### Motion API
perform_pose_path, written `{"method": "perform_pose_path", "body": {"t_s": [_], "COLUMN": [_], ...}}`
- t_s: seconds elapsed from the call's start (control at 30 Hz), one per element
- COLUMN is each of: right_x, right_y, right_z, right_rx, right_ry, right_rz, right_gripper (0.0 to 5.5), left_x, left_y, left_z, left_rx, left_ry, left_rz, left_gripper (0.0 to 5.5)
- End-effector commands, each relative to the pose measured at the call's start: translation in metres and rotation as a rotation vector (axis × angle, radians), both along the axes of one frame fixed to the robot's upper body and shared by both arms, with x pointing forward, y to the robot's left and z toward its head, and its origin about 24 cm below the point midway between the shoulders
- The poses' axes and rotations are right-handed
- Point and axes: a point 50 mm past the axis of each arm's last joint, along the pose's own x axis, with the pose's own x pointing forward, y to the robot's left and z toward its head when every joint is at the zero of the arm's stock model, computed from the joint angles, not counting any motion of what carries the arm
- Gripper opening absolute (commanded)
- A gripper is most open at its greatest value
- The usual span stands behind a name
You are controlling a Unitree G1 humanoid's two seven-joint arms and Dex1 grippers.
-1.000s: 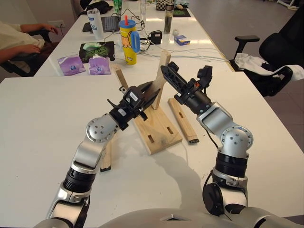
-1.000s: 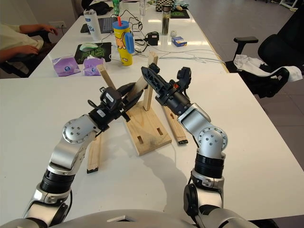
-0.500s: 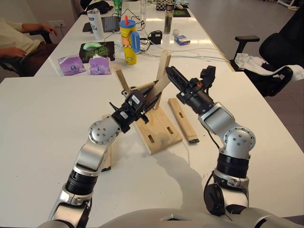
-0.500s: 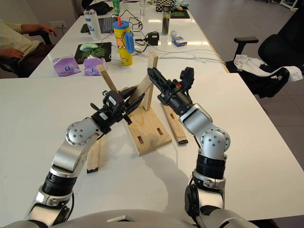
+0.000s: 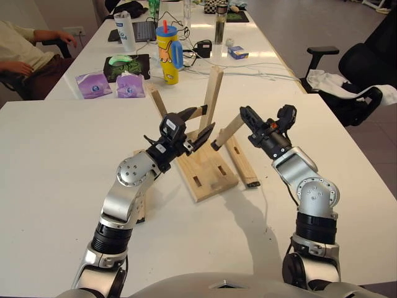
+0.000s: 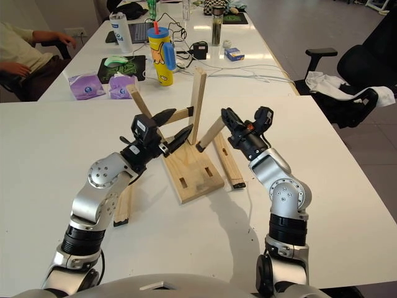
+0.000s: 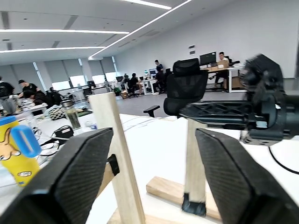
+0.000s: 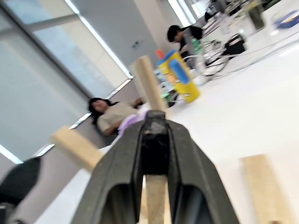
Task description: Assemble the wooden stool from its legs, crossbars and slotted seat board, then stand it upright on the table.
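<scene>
**White table, stool partly built**

On the white table (image 5: 49, 161) the slotted seat board (image 5: 211, 175) lies flat, with two legs rising from its far end: an upright leg (image 5: 213, 99) and a leaning leg (image 5: 158, 102) tipped toward 11 o'clock. A loose leg (image 5: 239, 158) lies at 3 o'clock and a yellow cup (image 5: 167, 53) stands at 12. The right gripper (image 5: 244, 115) is clamped on a slanted wooden bar (image 5: 228, 130) — dark tip near the board's 1 o'clock corner. The left gripper (image 5: 196, 124) gapes wide and empty beside the upright leg.

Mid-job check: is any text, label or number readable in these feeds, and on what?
No text is legible.
White sticker on the left gripper: too small to read.
Yellow cup: cartoon picture, no readable words.
Purple packets: print blurred.
White bottle: print too small.
Seat board, and wooden piece in the right gripper: no marks seen.
</scene>
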Motion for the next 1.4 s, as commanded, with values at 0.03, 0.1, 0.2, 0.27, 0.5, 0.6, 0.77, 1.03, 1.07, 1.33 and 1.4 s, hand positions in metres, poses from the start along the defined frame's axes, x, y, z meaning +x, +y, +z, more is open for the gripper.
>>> {"method": "perform_pose_path", "body": {"t_s": [0.03,0.1,0.2,0.27,0.5,0.6,0.77,1.03,1.07,1.33,1.4], "right_x": [0.014,0.02,0.027,0.031,0.037,0.037,0.041,0.034,0.033,0.001,-0.008], "right_y": [-0.018,-0.02,-0.022,-0.025,-0.027,-0.028,-0.019,-0.011,-0.009,-0.01,-0.008], "right_z": [0.001,-0.001,-0.008,-0.013,-0.032,-0.036,-0.038,-0.053,-0.054,-0.101,-0.114], "right_rx": [-0.121,-0.168,-0.212,-0.23,-0.255,-0.248,-0.232,-0.502,-0.506,-0.586,-0.611], "right_ry": [-0.024,-0.027,-0.02,-0.008,0.041,0.045,0.057,0.08,0.082,0.207,0.233], "right_rz": [-0.054,-0.056,-0.068,-0.097,-0.137,-0.152,-0.146,-0.174,-0.173,-0.206,-0.199], "right_gripper": [0.47,0.47,0.47,0.47,0.47,0.47,0.47,0.46,0.46,0.46,0.46], "left_x": [0.002,0.0,0.0,0.0,0.004,0.004,0.005,0.005,0.004,0.001,0.0], "left_y": [0.011,0.01,0.007,0.006,0.012,0.012,0.013,0.016,0.016,0.013,0.011], "left_z": [-0.004,-0.01,-0.015,-0.016,-0.02,-0.019,-0.019,-0.019,-0.019,-0.018,-0.019], "left_rx": [0.018,0.013,0.01,0.005,0.031,0.031,0.035,0.03,0.03,0.006,0.005], "left_ry": [0.001,0.02,0.034,0.038,0.044,0.042,0.043,0.047,0.047,0.045,0.048], "left_rz": [0.075,0.087,0.088,0.091,0.104,0.099,0.098,0.118,0.119,0.133,0.132], "left_gripper": [3.54,3.54,3.54,3.54,3.54,3.54,3.54,3.54,3.54,3.54,3.54]}}
